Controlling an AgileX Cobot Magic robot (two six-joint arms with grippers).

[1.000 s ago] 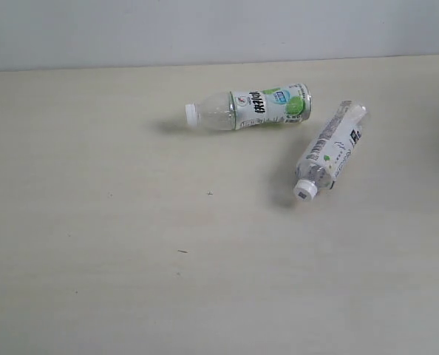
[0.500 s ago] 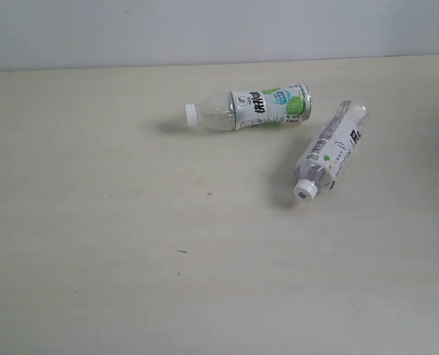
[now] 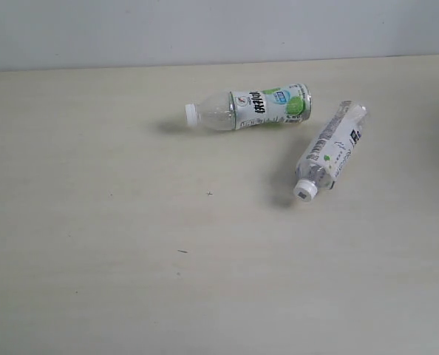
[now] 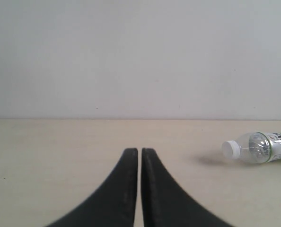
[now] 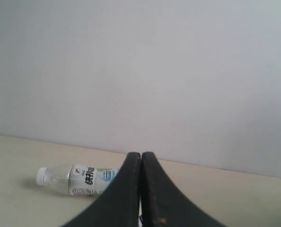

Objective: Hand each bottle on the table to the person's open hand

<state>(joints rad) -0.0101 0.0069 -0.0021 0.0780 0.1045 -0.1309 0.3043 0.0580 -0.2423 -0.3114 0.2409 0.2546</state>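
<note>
Two clear bottles lie on their sides on the beige table point(image 3: 94, 259). The green-white label bottle point(image 3: 250, 108) rests toward the back, white cap pointing left; it also shows in the left wrist view point(image 4: 259, 147) and the right wrist view point(image 5: 76, 179). A small white-capped bottle point(image 3: 329, 148) lies slanted to its right, cap toward the front. My left gripper point(image 4: 139, 152) is shut and empty, high over bare table. My right gripper point(image 5: 141, 155) is shut, partly hiding the green-white bottle's base. Neither gripper appears in the exterior view. The person's hand is out of view.
A pale grey wall point(image 3: 219, 29) runs along the table's far edge. A few tiny dark specks point(image 3: 182, 251) mark the tabletop.
</note>
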